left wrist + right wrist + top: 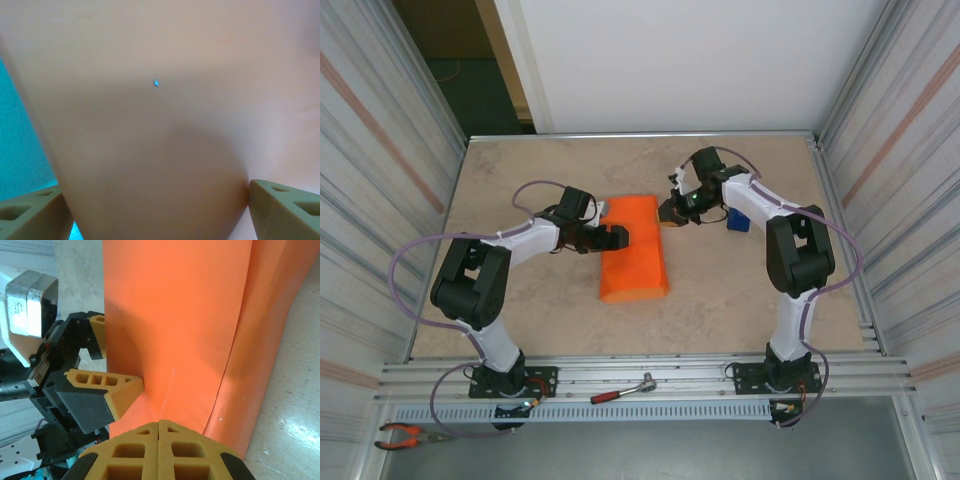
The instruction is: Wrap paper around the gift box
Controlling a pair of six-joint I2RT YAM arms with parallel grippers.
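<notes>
- Paper (634, 250) lies folded mid-table, presumably over the gift box; folding step.
- Left gripper (612, 238) spread astride left flap; right gripper (159, 422) pressed together at far-right edge.
- Next: right opens, then closes again.

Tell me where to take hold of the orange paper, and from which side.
Probably grip the paper by its top layer's free long edge, coming from the right side: that edge overlaps the layer beneath, leaving a lip to pinch, and the left end effector occupies the opposite side.
</notes>
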